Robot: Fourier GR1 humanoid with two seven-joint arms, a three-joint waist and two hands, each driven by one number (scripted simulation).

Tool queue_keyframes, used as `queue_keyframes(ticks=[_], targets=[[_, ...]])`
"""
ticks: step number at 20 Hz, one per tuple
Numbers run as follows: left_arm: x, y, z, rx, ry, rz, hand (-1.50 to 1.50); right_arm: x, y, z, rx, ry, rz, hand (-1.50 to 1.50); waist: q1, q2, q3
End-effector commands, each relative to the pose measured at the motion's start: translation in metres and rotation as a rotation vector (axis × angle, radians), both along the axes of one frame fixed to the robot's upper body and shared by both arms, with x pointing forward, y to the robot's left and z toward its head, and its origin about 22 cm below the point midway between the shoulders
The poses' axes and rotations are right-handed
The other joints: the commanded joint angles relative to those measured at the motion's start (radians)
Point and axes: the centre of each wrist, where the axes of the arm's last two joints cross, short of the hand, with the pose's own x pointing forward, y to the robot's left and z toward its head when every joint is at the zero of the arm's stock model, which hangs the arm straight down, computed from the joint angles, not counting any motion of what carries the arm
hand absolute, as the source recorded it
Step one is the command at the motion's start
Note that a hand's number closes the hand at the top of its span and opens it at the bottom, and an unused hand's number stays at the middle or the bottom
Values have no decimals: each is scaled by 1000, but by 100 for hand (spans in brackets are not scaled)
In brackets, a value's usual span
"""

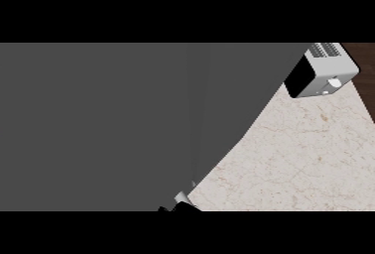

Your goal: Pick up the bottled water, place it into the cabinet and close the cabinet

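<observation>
A big dark grey cabinet panel [110,124] fills the left and middle of the head view and hides whatever lies behind it. No bottled water shows anywhere. At the lower edge, just by the panel's slanted right border, a small black piece of a hand [187,208] pokes out with a pale grey bit [181,199] just above it. I take it for my right hand, but too little shows to be sure. My left hand does not show.
Pale marbled counter [307,158] shows to the right of the panel. A silver toaster [322,74] with a black side stands at the back right, near the counter's dark far edge.
</observation>
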Motion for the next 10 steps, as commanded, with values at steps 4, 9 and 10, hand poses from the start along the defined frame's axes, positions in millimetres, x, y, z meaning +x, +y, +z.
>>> queue_keyframes(ticks=[4,9,10], targets=[[-2,4,20,-6,-10,-15,-150,24,60,22,43,73,-94,150,15,14,3],[-14,5,31,-1,-5,-10,-150,50,81,24,76,139,-140,150,21,17,4],[-8,16,39,-2,-12,-14,-150,67,79,30,86,151,-102,150,20,21,4]])
